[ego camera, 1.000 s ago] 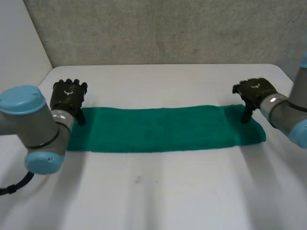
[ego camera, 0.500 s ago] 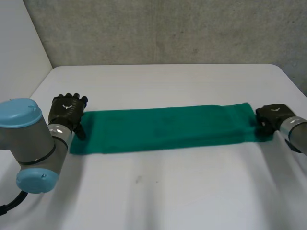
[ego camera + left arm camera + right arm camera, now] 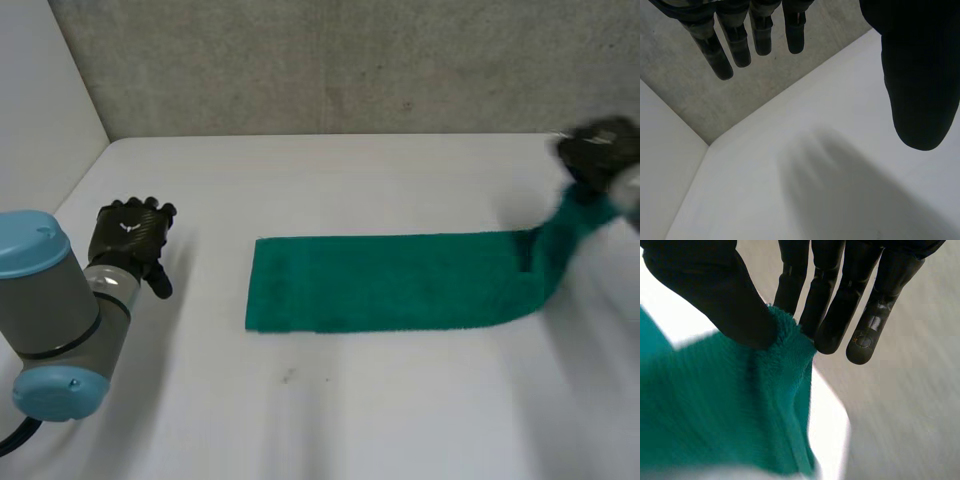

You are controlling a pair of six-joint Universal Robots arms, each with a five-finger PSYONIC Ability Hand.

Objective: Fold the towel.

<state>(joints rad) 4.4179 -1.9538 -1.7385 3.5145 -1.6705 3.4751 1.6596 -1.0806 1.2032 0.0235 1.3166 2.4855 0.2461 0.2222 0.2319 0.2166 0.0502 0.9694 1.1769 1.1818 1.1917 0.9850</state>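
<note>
White desk [image 3: 330,420], grey concrete wall [image 3: 350,70] behind. The green towel [image 3: 390,295], a long plush strip, has slid toward the robot's right in the last half second. Its left end now lies well apart from the left hand [image 3: 128,238], which has let go and hangs with straight, spread fingers. The right hand [image 3: 598,152] has raised the right end off the desk, pinched between thumb and fingers. The end-over-end fold looks to be starting.
</note>
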